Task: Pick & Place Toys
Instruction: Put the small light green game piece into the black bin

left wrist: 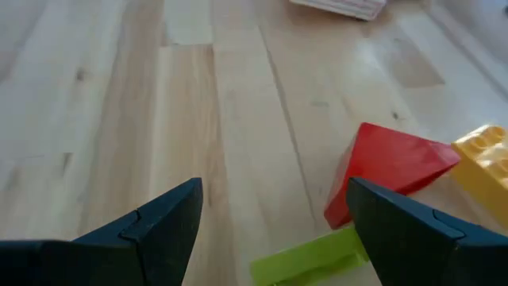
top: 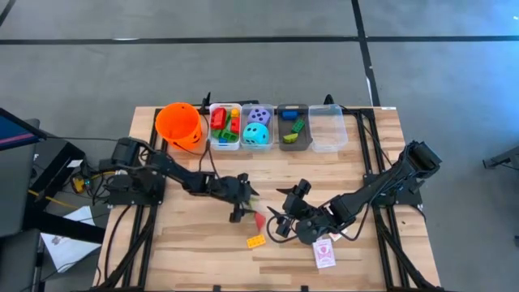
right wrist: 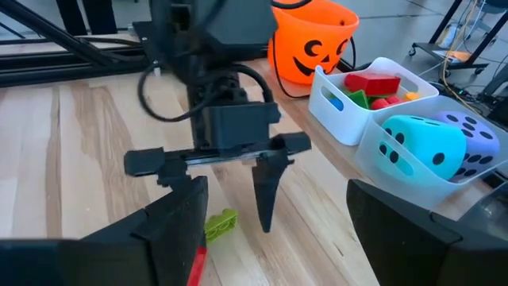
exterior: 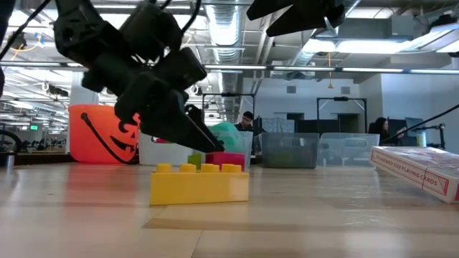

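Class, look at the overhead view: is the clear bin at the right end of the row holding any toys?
No: the clear bin at the right end shows only its bare bottom, while the white bins to its left hold bricks and dice.

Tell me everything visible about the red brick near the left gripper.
The red brick is a glossy plastic wedge with a sloped face, lying on the wooden table. It sits just off one finger of the open left gripper, not held. A green piece lies close beside it and the yellow studded brick is on its other side; whether they touch is unclear.
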{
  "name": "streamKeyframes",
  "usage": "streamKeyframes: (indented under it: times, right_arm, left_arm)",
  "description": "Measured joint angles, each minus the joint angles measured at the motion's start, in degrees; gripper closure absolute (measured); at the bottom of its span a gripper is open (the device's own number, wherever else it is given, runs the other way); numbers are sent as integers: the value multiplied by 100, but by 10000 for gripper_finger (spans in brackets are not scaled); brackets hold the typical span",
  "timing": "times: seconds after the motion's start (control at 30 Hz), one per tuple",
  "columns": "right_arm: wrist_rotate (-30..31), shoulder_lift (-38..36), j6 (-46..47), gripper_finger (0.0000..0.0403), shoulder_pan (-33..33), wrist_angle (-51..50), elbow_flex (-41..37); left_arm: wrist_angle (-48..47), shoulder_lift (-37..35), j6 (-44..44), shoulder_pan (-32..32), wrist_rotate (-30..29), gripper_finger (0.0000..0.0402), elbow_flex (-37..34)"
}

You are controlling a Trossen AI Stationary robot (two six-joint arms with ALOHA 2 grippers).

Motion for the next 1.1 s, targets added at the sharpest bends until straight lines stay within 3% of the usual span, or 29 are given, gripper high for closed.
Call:
streamKeyframes:
  times: [0.17,0.27,0.73,0.97,1.1]
  right_arm:
    - [0,0,-34,109,0,-102,2]
    - [0,0,-16,109,0,-180,2]
    - [-2,0,74,109,0,-219,2]
    - [-173,-2,72,109,2,-238,4]
    - [-173,-2,71,109,2,-238,4]
  left_arm:
    - [-239,-13,19,114,1098,101,-12]
    - [-526,-102,31,94,1451,101,-43]
    - [-1772,-833,-93,-15,1280,101,-24]
    - [-2676,-1131,813,-431,1252,101,-24]
    - [-2775,-1129,1329,-682,775,101,-30]
